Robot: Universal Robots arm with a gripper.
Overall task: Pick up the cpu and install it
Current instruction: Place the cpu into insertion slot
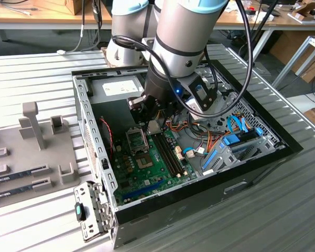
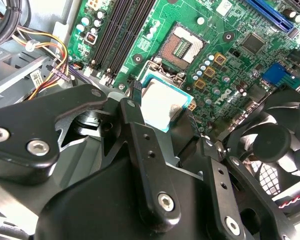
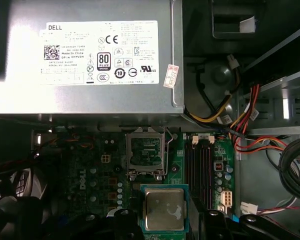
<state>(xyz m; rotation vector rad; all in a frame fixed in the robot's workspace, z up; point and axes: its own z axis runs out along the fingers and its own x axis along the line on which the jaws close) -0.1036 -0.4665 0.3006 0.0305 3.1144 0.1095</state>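
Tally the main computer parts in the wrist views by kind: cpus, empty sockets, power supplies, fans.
cpu: 1
empty socket: 1
power supply: 1
fan: 1
Total: 4

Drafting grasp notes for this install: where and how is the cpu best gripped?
Probably by two opposite edges of its green rim, fingers coming from above the metal top. The cpu is thin, flat and square, and the gripper pinches it that way.

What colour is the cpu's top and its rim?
Silver-grey metal top, green rim on the cpu; clearest in the first wrist view.
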